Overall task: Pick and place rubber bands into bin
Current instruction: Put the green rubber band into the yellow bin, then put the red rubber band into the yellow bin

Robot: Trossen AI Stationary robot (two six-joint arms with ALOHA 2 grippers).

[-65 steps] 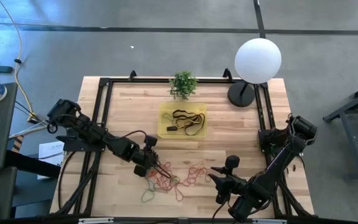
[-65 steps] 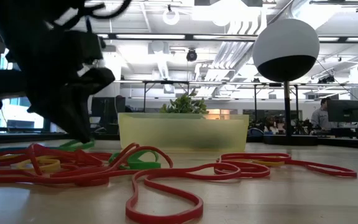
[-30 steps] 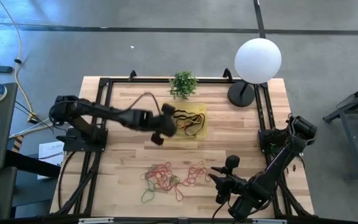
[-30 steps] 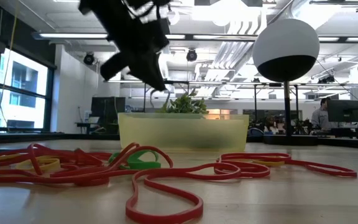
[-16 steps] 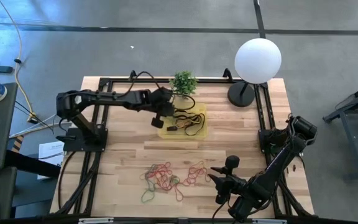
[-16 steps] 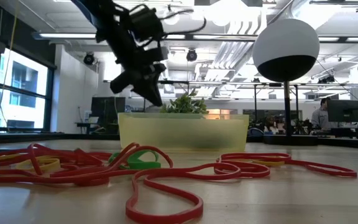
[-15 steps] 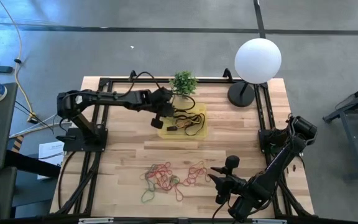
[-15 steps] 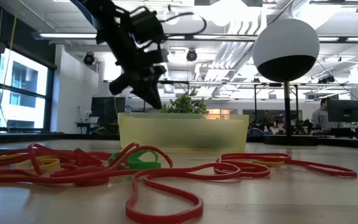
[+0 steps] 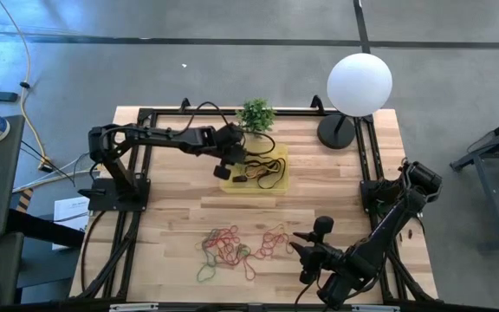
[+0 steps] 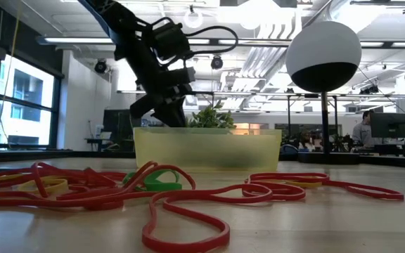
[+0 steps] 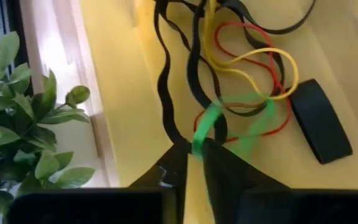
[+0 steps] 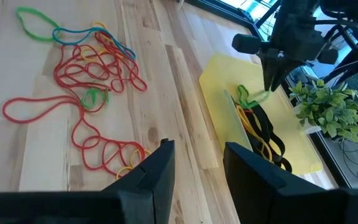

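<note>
Over the bin [image 9: 277, 184], at its plant-side end: left gripper [image 9: 235, 168], tips pointed down into the tray. Its fingers [image 11: 224, 168] stand nearly together with a green band [image 11: 211, 118] at their tips, the loop hanging toward the bin floor; the right wrist view shows the same band [image 12: 248, 96] dangling from the tips.

In the bin: black, red and yellow bands [image 11: 253, 68], overlapping, and a flat black piece [image 11: 321, 129] beside them.

On the bench [image 9: 171, 217], toward the front edge and well apart from the bin: loose heap of bands [image 9: 232, 247], mostly red, with green, yellow and blue loops among them.

At the front right of the bench: right gripper [image 9: 296, 248], near the heap, fingers [image 12: 151, 171] apart, nothing between them.

Behind the bin: potted plant [image 9: 255, 115]. At the back right corner: globe lamp [image 9: 359, 84].
</note>
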